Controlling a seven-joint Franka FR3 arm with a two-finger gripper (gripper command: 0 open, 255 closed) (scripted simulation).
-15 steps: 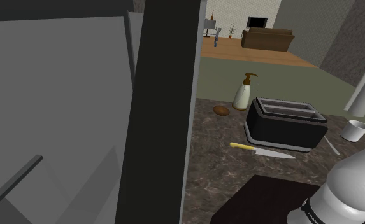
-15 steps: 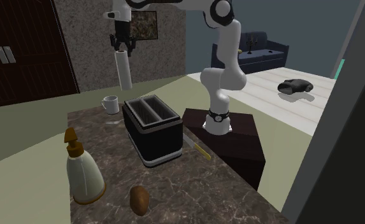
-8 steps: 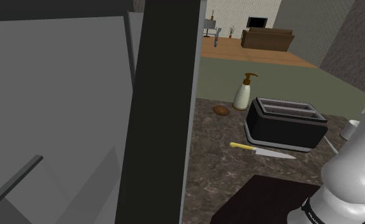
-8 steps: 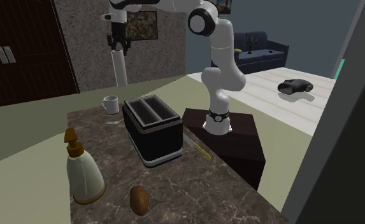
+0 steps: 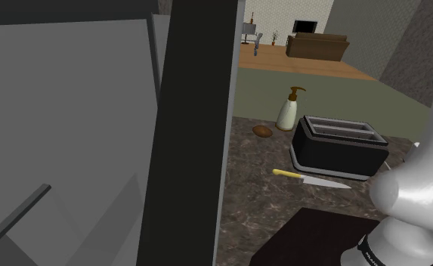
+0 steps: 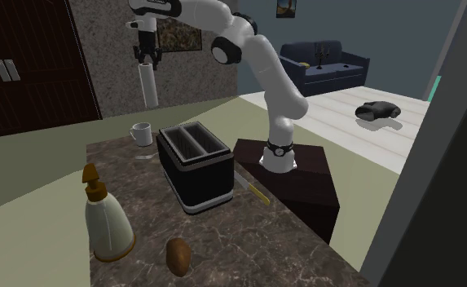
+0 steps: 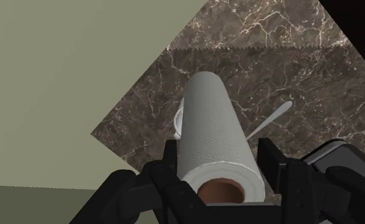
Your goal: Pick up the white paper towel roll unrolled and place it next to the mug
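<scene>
A white paper towel roll (image 6: pixel 147 86) hangs upright in the air, with my black gripper (image 6: pixel 146 57) shut on its upper end. It hovers just above a white mug (image 6: pixel 141 133) that stands at the far end of the dark marble counter (image 6: pixel 240 236). In the wrist view the roll (image 7: pixel 213 127) is clasped between my two fingers (image 7: pixel 169 160), its brown core facing the camera. The mug's rim (image 7: pixel 177 121) peeks out from behind the roll, directly below my gripper (image 7: pixel 219 167).
A black toaster (image 6: pixel 195 163) stands mid-counter, with a yellow-handled knife (image 5: pixel 309 177) beside it. A soap dispenser (image 6: pixel 105 220) and a brown potato (image 6: pixel 178 254) sit at the near end. A spoon (image 7: pixel 270 119) lies by the mug. My white arm (image 5: pixel 419 189) blocks the shoulder view's right.
The arm has swung toward the second exterior view's left, carrying the roll slightly along above the mug. In the shoulder view the arm now covers the mug and roll.
</scene>
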